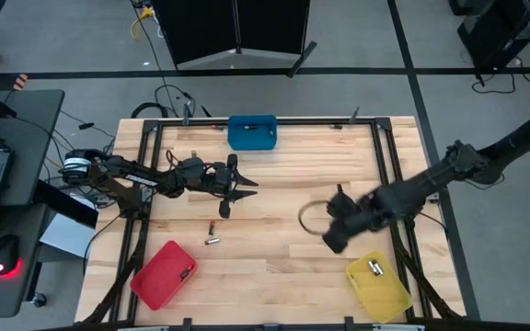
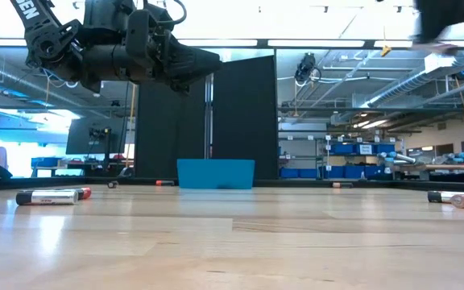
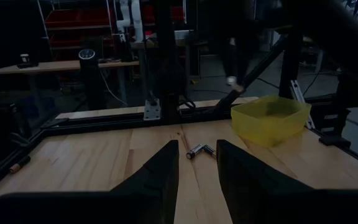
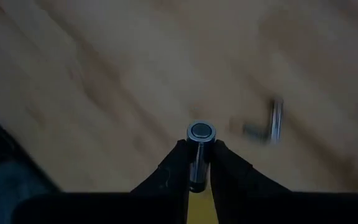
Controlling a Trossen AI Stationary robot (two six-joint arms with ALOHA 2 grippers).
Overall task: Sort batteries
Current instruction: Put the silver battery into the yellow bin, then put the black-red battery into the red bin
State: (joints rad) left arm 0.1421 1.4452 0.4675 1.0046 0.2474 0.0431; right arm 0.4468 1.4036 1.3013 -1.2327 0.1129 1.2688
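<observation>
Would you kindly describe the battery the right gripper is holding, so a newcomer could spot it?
Start at the yellow bin; the right gripper hangs just beyond it. The battery sits pinched between its fingers, a silvery cylinder pointing end-on, the only one off the table.

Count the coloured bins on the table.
3: blue bin mid-edge beyond both arms, red bin at the left arm's corner, yellow bin at the right arm's corner. None seems hidden.

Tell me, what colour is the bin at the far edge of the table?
Blue. The bin shows best in the high view.
</observation>
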